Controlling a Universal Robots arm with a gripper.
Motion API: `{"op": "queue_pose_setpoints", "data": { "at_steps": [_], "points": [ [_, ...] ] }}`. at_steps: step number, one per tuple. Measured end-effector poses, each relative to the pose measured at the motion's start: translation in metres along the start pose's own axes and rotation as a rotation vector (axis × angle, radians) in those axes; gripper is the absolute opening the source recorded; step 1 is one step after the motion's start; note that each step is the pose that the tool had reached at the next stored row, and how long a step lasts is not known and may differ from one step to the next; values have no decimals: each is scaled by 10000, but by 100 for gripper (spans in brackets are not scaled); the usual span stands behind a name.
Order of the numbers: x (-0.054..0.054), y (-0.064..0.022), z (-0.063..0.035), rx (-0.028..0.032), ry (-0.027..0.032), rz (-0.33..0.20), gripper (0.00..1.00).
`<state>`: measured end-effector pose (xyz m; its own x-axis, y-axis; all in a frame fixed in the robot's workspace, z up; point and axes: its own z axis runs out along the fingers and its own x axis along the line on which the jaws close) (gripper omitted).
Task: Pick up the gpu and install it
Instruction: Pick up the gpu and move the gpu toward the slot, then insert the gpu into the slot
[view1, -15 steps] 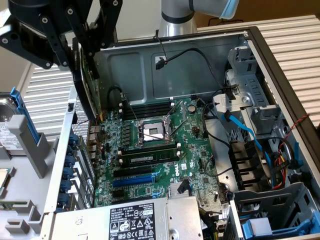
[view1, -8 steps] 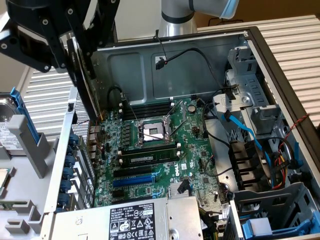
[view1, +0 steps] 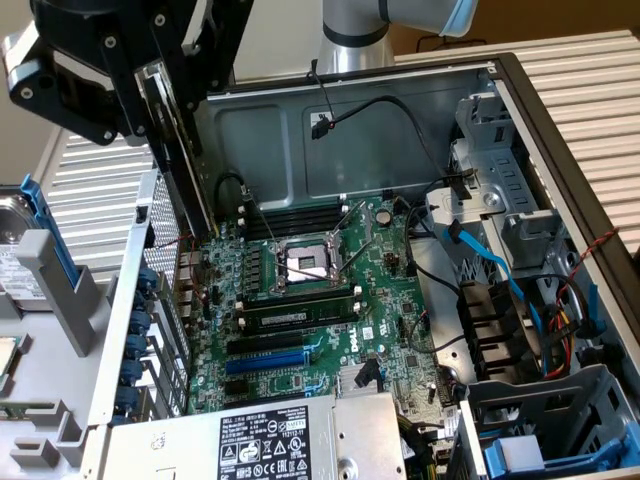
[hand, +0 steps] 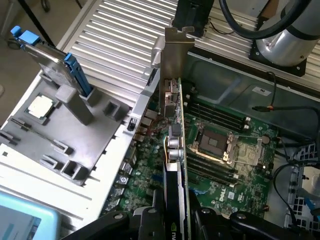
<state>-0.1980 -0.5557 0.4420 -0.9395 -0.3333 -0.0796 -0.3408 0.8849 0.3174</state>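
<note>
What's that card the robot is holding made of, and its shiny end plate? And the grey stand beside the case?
The gpu: thin matte green board, probably fibreglass laminate, with a black, plastic-looking cooler. Its end bracket: bare sheet metal, likely steel, by its dull silver sheen and folded tab. The grey stand: seemingly moulded matte plastic, uniform in colour.

Open PC case (view1: 280, 140) w/ green mobo (view1: 300, 290), PSU (view1: 360, 430); HDD (hand: 50, 70) on grey tray (hand: 100, 145).

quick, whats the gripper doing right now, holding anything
gripper: closed on the gpu, held above the motherboard
</note>
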Motion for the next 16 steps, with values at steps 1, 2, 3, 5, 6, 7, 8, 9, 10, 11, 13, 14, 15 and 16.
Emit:
{"op": "queue_pose_setpoints", "data": {
  "at_steps": [1,2,3,5,6,7,8,9,10,11,13,14,15,16],
  "points": [
    [0,0,0,0,0,0,29],
    [0,0,0,0,0,0,29],
    [0,0,0,0,0,-1,29],
    [0,0,0,0,0,-1,29],
    [0,0,0,0,0,-1,29],
    [-1,0,0,0,1,-1,29],
    [0,0,0,0,0,-1,29],
    [0,0,0,0,0,-1,29],
    [0,0,0,0,0,-1,29],
    [0,0,0,0,0,-1,29],
    [0,0,0,0,0,0,29],
    [-1,0,0,0,1,-1,29],
    [-2,0,0,0,0,-1,29],
    [-23,-7,-2,1,4,-8,29]
  ]
}}
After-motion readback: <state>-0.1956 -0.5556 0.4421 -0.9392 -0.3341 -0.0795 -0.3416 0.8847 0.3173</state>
